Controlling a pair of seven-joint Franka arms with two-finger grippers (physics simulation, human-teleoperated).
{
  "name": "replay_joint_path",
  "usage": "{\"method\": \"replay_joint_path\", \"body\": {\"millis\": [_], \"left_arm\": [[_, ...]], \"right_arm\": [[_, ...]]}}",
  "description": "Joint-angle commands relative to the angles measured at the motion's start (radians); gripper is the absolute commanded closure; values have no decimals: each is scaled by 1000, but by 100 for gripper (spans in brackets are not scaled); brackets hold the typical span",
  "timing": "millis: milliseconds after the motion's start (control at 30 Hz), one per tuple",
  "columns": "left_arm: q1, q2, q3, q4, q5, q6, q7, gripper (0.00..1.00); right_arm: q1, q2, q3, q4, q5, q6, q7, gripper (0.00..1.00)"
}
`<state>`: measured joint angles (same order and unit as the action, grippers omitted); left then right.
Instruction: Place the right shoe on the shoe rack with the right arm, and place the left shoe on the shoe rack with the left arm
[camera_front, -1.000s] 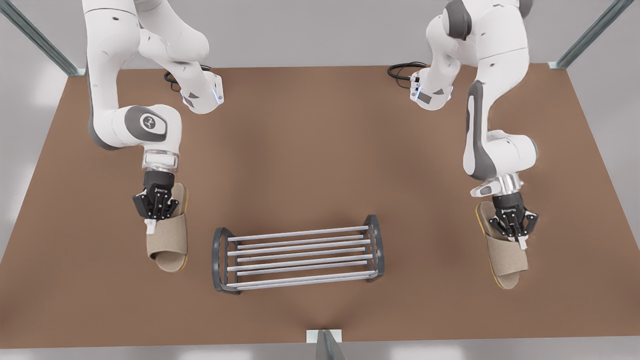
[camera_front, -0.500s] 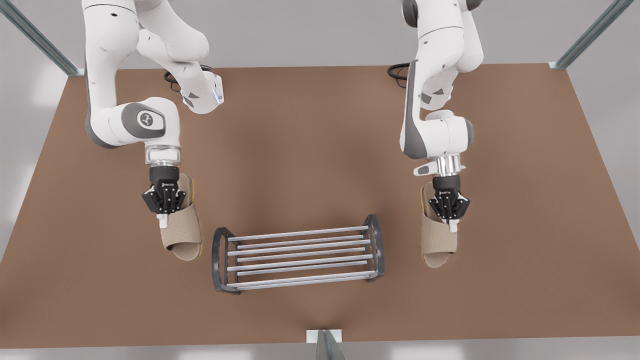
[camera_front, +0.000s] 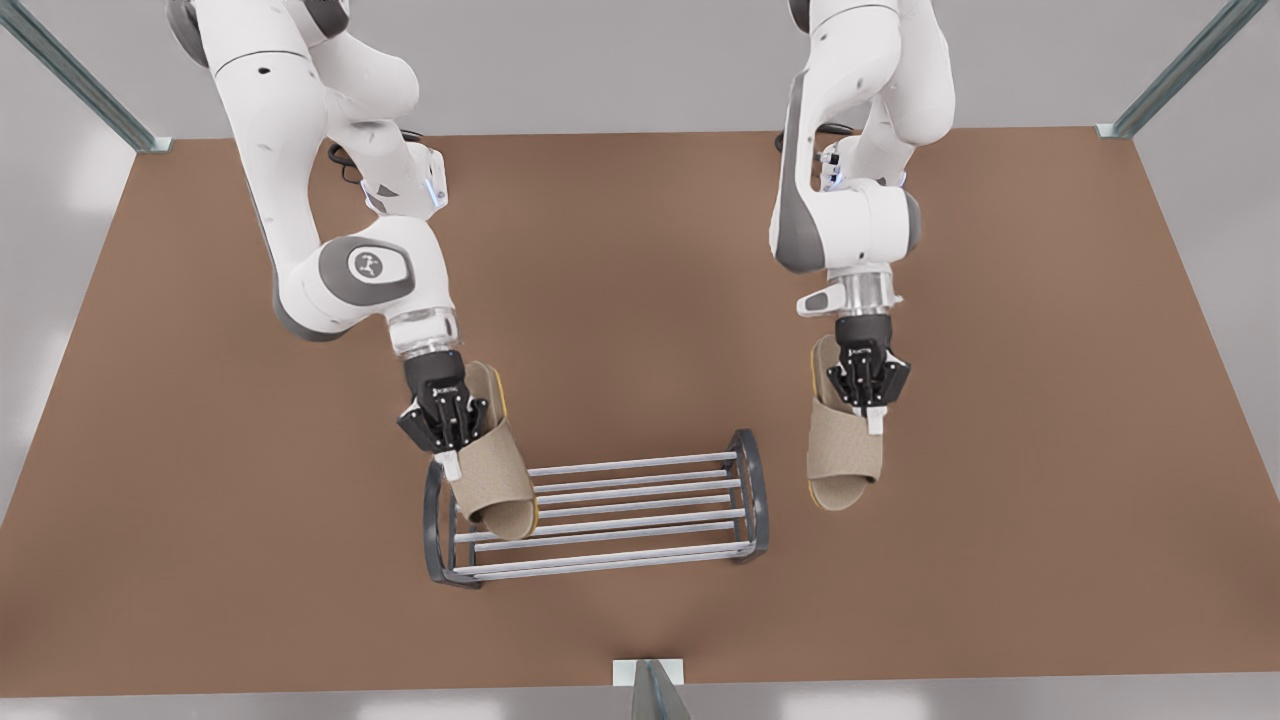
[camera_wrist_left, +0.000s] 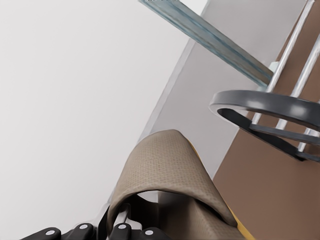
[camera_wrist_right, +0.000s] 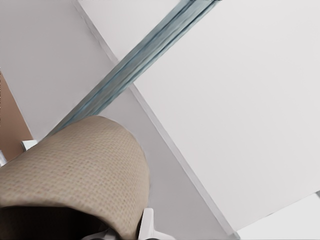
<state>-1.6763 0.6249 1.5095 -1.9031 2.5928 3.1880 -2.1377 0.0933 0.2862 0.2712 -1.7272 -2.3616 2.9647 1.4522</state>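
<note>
- Grip: both slippers look light, with soft fabric straps; best held at the strap edge.
- Right tool (camera_front: 447, 425) is clamped on the right shoe (camera_front: 497, 470), toe over the shoe rack (camera_front: 640, 463).
- Left tool (camera_front: 868, 385) is clamped on the left shoe (camera_front: 843, 450), just beside the rack's other end.

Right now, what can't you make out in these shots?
1. Front view: the right slipper covers the rack bars beneath; touching or hovering, unclear.
2. Front view: the right gripper and left gripper hide their own grip points.
3. Left wrist view: the left slipper blocks the table; picture edge cuts the rack.
</note>
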Motion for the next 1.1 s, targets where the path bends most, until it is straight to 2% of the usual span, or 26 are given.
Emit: {"method": "replay_joint_path", "body": {"millis": [0,167,367,500,533,667,767,800,833,967,1000,1067], "left_arm": [[-8,24,-2,7,-72,27,7,79],[-131,85,54,9,-128,29,-62,79],[-229,157,121,10,-167,35,-62,79],[-244,230,143,110,-187,159,-77,79],[-243,237,138,128,-189,158,-83,79],[-240,315,130,165,-275,159,-85,79],[-227,369,117,168,-327,156,-87,79],[-207,378,103,185,-336,156,-87,79],[-165,386,75,216,-359,156,-87,79],[-27,414,-17,315,-401,153,-90,79],[-2,423,-34,334,-404,153,-100,79],[44,440,-66,378,-410,151,-100,79]], "right_arm": [[3,37,0,23,64,-44,-41,79],[78,186,-15,173,64,-44,-43,79],[78,232,-30,179,58,-67,-62,79],[85,257,-32,178,58,-104,-64,79],[85,258,-32,179,62,-104,-64,71],[85,275,-35,172,62,-119,-62,60],[85,283,-44,170,62,-119,-61,39],[86,288,-44,170,64,-145,-61,38],[100,295,-46,172,65,-153,-61,28],[100,329,-44,181,87,-168,-61,9],[100,338,-44,181,82,-168,-62,0],[97,346,-46,181,71,-168,-66,0]]}}
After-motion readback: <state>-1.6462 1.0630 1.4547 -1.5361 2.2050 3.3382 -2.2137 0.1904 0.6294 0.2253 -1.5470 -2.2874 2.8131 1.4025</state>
